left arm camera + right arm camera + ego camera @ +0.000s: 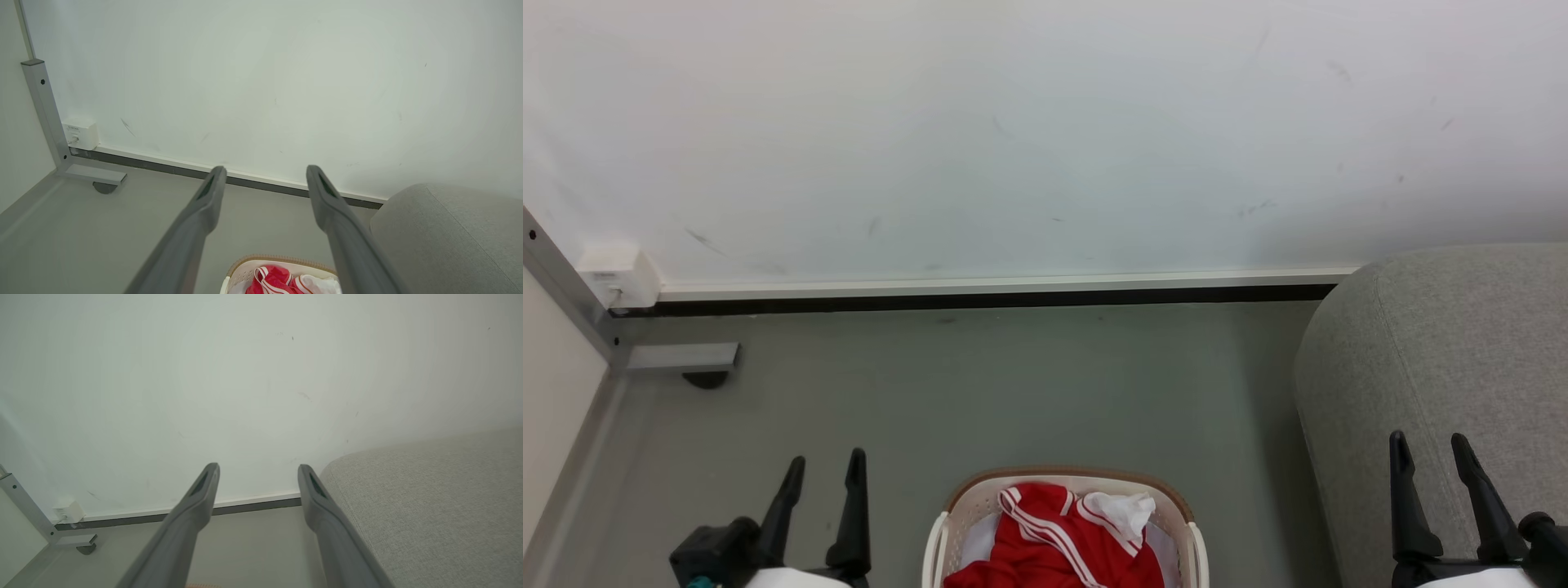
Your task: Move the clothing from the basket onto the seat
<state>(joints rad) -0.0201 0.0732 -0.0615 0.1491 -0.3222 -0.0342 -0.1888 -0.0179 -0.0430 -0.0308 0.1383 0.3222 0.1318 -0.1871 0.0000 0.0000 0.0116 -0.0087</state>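
Left gripper (pixel 826 457) and right gripper (pixel 1427 439) both spread and empty; clothing (pixel 1054 549) in the basket (pixel 968 505).

From my station I see each claw with its two dark fingers apart, clamped on nothing. The red clothing with white stripes lies heaped inside the basket, which stands on the floor (pixel 1013 384), well back from the floor's far edge along the wall (pixel 1045 131), between my two grippers. The grey seat (pixel 1445 351) fills the floor's right side, its rounded end near the skirting; my right gripper hangs over it.
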